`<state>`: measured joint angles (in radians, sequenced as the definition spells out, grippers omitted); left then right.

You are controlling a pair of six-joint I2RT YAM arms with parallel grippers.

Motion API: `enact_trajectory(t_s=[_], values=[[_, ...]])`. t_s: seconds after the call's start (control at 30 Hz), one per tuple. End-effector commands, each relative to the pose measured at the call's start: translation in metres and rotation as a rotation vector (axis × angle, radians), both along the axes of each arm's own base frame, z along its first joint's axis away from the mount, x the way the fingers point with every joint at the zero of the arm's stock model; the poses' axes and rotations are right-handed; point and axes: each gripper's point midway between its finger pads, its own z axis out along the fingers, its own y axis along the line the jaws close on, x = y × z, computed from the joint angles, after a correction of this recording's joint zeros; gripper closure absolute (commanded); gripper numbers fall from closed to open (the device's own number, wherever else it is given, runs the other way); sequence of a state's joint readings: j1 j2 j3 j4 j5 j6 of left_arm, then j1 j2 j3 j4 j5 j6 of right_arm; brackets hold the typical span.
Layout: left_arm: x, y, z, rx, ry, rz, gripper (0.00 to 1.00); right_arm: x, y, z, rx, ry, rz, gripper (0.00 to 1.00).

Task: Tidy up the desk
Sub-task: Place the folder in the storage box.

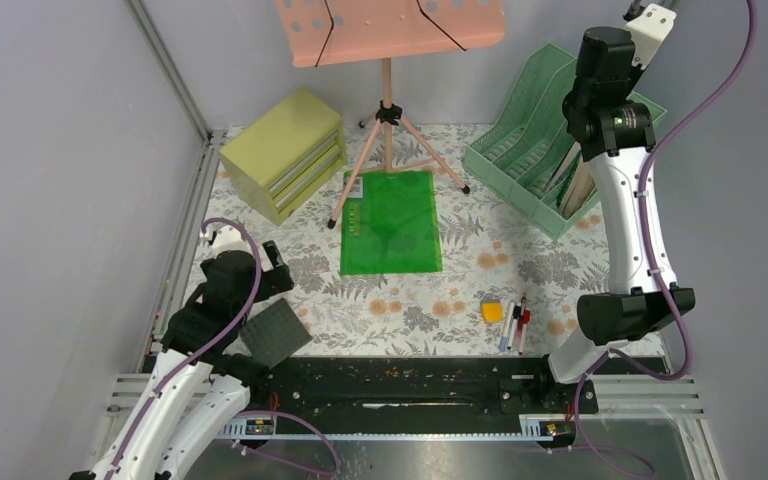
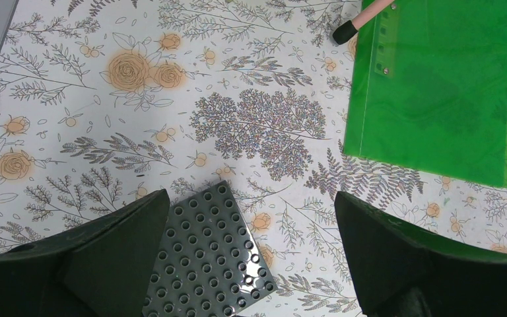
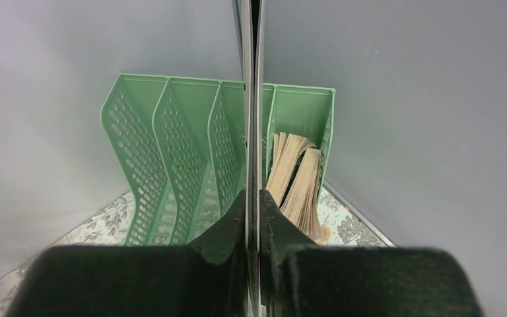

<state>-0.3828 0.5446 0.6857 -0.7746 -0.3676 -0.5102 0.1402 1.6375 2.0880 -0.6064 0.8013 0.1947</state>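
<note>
The desk (image 1: 460, 275) has a whitish top printed with ferns and orange flowers. My left gripper (image 2: 252, 198) is open low over its front left. A grey studded baseplate (image 2: 204, 254) lies flat on the desk, below the fingers; it also shows in the top view (image 1: 275, 332). My right gripper (image 3: 251, 195) is shut on a thin flat book seen edge-on (image 3: 251, 99). It is held high above the mint file rack (image 3: 171, 152), in line with a divider left of the rightmost slot. That slot holds tan-paged books (image 3: 297, 175).
A green folder (image 1: 392, 222) lies mid-desk under the pink music stand's tripod (image 1: 388, 130). An olive drawer cabinet (image 1: 285, 150) stands back left, the file rack (image 1: 530, 140) back right. A yellow block (image 1: 492, 311) and pens (image 1: 516, 325) lie front right.
</note>
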Motion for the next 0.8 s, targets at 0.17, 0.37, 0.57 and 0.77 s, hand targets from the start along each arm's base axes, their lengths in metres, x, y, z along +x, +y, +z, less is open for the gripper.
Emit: enact_trajectory(t_s=[0.17,0.37,0.57,0.77], values=[[0.005,-0.006,0.016,-0.035,-0.039,-0.012,0.01,0.030,-0.009,0.024,0.022,-0.135,-0.003,1.00],[0.005,-0.006,0.016,-0.035,-0.035,-0.013,0.01,0.055,-0.002,0.015,-0.014,-0.171,0.058,1.00],[0.006,-0.007,0.014,-0.035,-0.025,-0.014,0.01,0.048,0.006,0.023,-0.095,-0.374,0.144,1.00],[0.007,-0.008,0.012,-0.033,-0.013,-0.017,0.01,0.046,-0.007,0.002,-0.138,-0.290,0.069,1.00]])
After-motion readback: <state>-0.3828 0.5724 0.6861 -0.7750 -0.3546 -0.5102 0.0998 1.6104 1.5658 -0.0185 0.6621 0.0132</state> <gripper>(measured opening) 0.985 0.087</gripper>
